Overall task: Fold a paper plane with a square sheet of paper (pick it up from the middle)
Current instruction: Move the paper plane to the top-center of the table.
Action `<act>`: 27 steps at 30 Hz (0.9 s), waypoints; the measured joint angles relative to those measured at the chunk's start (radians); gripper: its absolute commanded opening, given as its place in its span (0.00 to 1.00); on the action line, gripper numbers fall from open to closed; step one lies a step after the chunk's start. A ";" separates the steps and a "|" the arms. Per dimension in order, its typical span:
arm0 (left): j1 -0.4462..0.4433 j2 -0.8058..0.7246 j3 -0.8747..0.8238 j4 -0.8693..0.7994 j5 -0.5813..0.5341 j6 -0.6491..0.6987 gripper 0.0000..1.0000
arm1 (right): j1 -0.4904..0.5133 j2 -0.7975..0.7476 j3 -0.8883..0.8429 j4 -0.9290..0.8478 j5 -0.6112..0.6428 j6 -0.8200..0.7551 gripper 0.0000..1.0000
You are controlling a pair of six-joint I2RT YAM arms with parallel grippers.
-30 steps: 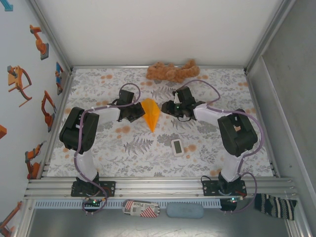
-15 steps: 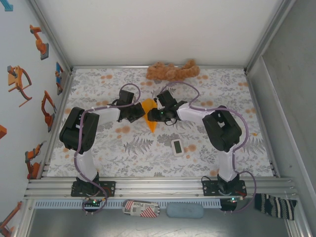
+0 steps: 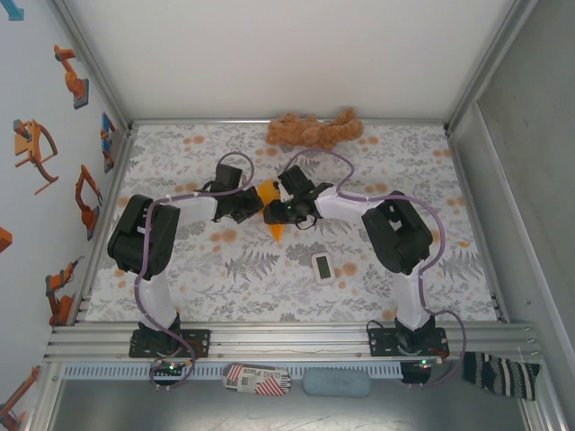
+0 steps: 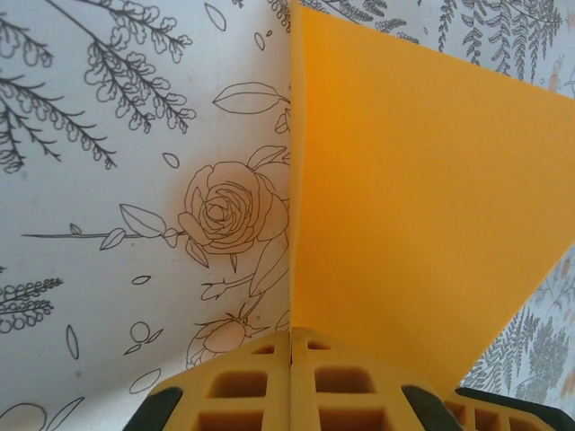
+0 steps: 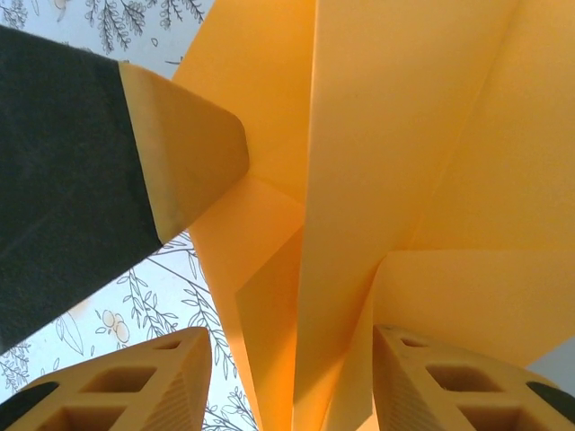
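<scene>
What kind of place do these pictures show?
Probably a robot test cell in a lab: an aluminium mounting rail at the near edge, white panels enclosing the table, and robot stickers on the left wall.

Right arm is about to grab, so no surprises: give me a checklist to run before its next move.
1. Left pincer shut on the orange paper: ok.
2. Right pincer open, one finger each side of the paper: ok.
3. Its fingers clear of the paper's flaps: cannot tell.
4. Paper's pointed tip free of both arms: ok.
5. White device and plush toy apart from the paper: ok.
</scene>
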 measured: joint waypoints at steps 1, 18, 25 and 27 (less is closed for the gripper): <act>0.001 0.000 -0.001 0.002 0.004 -0.002 0.05 | 0.000 0.002 0.003 -0.005 0.006 -0.001 0.47; 0.013 0.000 -0.008 0.029 0.038 -0.026 0.21 | 0.000 0.034 0.042 -0.063 0.070 -0.014 0.28; 0.040 -0.066 -0.038 0.000 0.028 -0.037 0.48 | 0.000 0.039 0.074 -0.105 0.110 -0.021 0.12; 0.054 -0.113 -0.045 -0.019 0.014 -0.029 0.53 | 0.000 0.037 0.082 -0.124 0.138 -0.032 0.11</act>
